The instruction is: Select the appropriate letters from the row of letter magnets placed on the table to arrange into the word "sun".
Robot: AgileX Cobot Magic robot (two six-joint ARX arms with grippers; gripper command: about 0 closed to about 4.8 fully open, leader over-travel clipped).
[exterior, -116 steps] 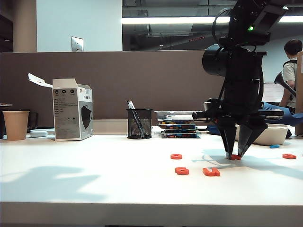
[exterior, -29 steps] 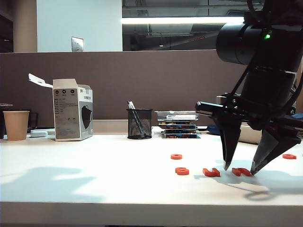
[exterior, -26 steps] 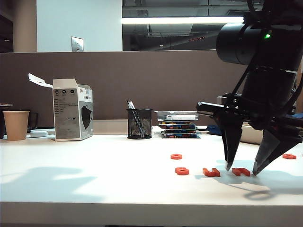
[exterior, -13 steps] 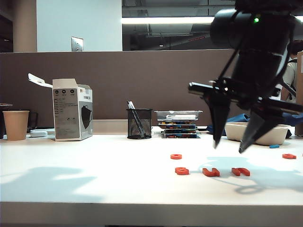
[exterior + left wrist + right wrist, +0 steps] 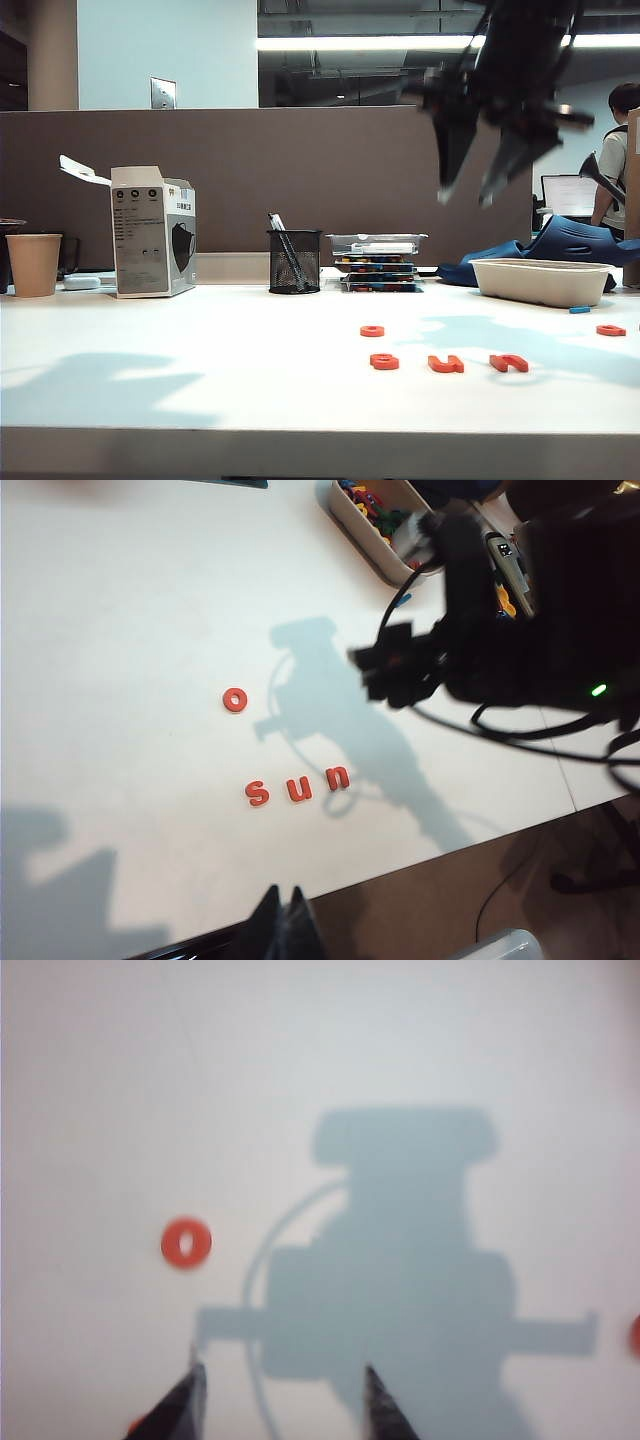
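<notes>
Three orange-red letters lie in a line near the front of the white table [image 5: 200,370]: the S [image 5: 384,361], the U [image 5: 446,364] and the N [image 5: 509,363]. The left wrist view reads them as s [image 5: 258,794], u [image 5: 299,789], n [image 5: 338,778]. A spare O [image 5: 372,330] [image 5: 235,699] [image 5: 186,1243] lies behind them, and another orange-red letter [image 5: 611,330] lies far right. My right gripper [image 5: 466,198] [image 5: 282,1372] hangs high above the table, open and empty. My left gripper [image 5: 284,890] is shut and empty beyond the table's front edge, out of the exterior view.
A white tray [image 5: 540,280] of mixed letters [image 5: 372,502] stands at the back right, with a tiny blue piece [image 5: 579,310] beside it. A paper cup [image 5: 33,264], a box [image 5: 152,231], a mesh pen holder [image 5: 294,261] and stacked trays [image 5: 378,262] line the brown partition.
My right gripper carried the N from the back row to beside the U, let go, and has risen high above the table, still open. The left arm has not moved.
</notes>
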